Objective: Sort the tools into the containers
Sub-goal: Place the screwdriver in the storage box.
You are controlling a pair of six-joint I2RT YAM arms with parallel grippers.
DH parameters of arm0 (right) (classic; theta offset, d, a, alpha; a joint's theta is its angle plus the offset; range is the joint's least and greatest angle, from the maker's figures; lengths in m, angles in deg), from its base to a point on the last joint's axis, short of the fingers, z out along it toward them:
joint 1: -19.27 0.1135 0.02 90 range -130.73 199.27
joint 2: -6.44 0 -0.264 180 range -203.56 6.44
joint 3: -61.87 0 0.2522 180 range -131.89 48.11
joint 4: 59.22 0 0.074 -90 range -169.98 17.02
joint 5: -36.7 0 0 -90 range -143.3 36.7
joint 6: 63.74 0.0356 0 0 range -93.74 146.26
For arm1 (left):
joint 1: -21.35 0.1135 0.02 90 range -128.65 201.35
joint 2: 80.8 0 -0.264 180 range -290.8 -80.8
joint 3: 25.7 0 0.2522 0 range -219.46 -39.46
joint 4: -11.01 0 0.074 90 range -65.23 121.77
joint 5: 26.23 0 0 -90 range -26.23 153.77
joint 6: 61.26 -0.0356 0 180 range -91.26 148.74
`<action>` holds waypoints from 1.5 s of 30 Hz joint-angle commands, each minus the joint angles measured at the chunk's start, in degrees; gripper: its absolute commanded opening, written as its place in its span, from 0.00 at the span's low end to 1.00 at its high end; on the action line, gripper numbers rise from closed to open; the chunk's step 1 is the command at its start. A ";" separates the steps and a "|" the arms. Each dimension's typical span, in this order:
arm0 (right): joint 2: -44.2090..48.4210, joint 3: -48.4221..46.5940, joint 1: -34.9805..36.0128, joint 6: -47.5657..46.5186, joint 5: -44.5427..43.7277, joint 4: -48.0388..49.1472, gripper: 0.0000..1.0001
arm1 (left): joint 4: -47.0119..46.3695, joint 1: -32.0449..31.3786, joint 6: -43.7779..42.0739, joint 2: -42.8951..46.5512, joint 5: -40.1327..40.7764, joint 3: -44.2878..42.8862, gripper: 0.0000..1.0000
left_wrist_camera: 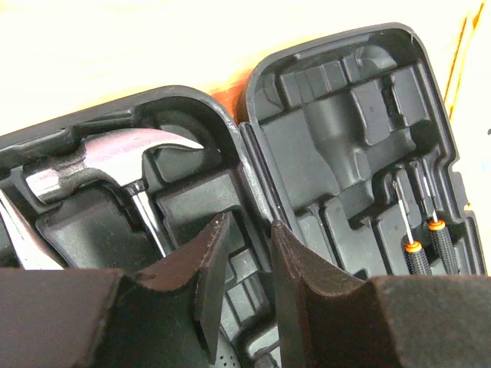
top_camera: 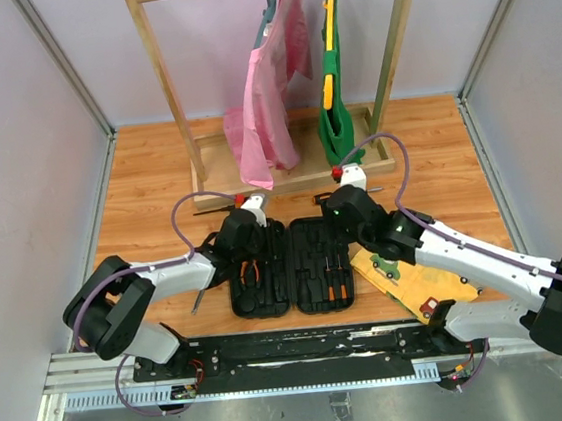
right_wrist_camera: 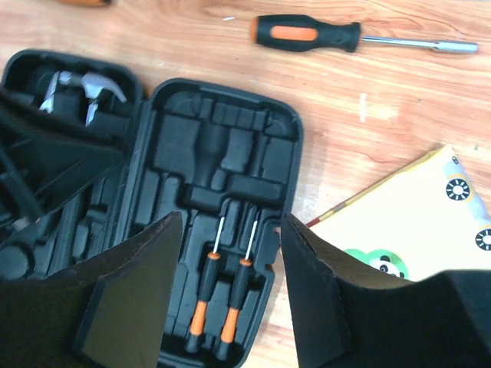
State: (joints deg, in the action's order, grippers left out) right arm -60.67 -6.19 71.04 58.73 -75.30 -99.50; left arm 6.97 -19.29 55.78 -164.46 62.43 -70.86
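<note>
Right claw (right_wrist_camera: 230,222) hangs wide and empty above the right half of the black tool case (top_camera: 310,243), which lies open flat on the desk (top_camera: 147,174); two small screwdrivers (right_wrist_camera: 201,310) sit in their slots right beneath it; left claw (left_wrist_camera: 249,224) is part-open over the other half, gripping nothing, hammer (left_wrist_camera: 115,157) seated just beside it; this looks like a gap between placements; a big orange-and-black screwdriver (right_wrist_camera: 307,33) lies loose on the desk beyond the case; next call: reach out, square the claw across its handle, close.
</note>
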 commanded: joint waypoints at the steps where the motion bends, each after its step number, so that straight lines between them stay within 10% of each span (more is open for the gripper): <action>1: 0.52 4.08 -4.28 4.81 -4.31 6.06 0.56 | 0.69 -0.22 -1.56 1.47 1.09 0.87 0.34; 10: -1.25 10.55 -17.27 20.90 4.65 16.22 0.65 | 0.50 -0.31 -1.83 3.37 3.52 1.87 0.34; 45: -29.55 -2.23 -24.95 55.46 9.14 18.56 0.59 | 0.23 -0.31 -1.82 1.67 3.74 1.20 0.32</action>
State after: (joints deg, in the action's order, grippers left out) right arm -88.23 -5.99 47.61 109.29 -65.00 -77.67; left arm 6.81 -19.29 54.67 -162.65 65.22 -69.57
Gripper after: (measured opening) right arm 0.600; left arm 0.327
